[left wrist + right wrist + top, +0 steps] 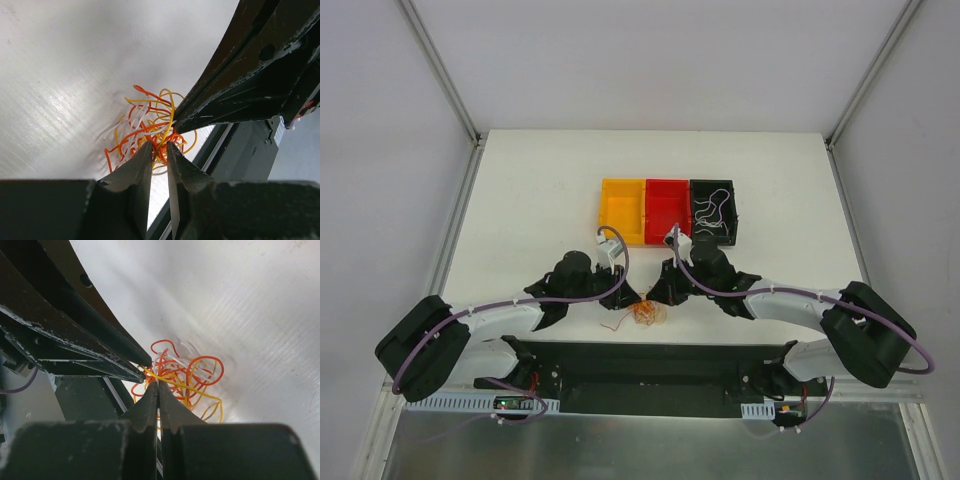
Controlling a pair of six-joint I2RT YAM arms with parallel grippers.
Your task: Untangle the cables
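Orange, red and yellow cables (152,127) formed a curly clump between both end effectors. Left end effector (159,146) pinched yellow strands, nearly closed; right end effector (158,385) was pressed together on a yellow strand.

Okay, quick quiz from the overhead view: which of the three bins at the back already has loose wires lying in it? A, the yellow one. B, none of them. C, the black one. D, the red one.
C: in the overhead view thin pale wires curl on the floor of the black bin, while the yellow bin and red bin show only bare floors.
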